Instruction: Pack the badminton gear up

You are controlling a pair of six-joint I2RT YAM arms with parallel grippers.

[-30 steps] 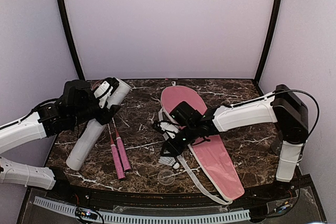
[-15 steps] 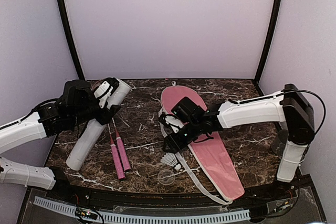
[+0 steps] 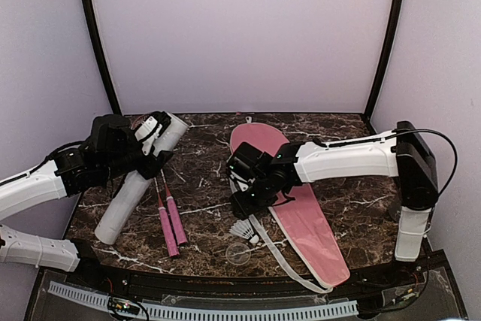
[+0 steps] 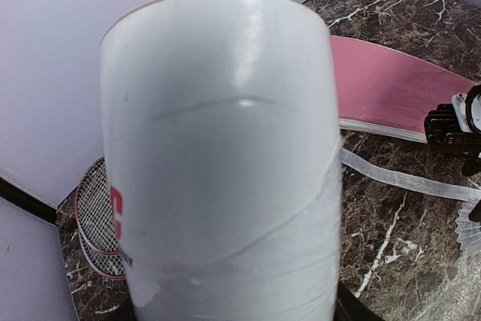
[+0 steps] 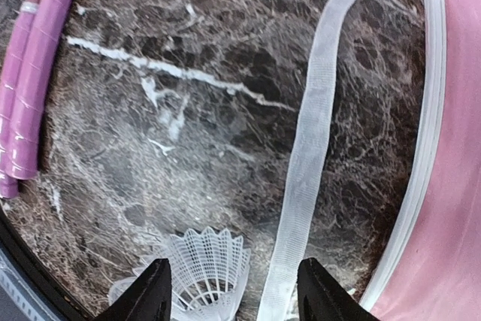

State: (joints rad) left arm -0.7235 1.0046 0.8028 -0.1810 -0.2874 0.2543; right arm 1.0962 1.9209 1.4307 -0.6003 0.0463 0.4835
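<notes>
Soft, diffuse light is filling the scene, leaving only faint shadows on the dark veined marble table (image 3: pixel 203 178). A pale sheen is glaring off the long white tube (image 4: pixel 225 148), which is looming close and slightly blurred. The right wrist view is rendering the marble veins sharply.

L: tube (image 3: pixel 126 202); 2 rackets (image 3: pixel 170 223) beside it; bag (image 3: pixel 310 222) R; shuttlecock (image 3: pixel 242 228) btwn.

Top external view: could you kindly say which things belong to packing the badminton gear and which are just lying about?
Job: white tube, two pink-handled rackets, shuttlecocks, pink racket bag.
Lying about: clear round piece at the near edge, use unclear.
</notes>
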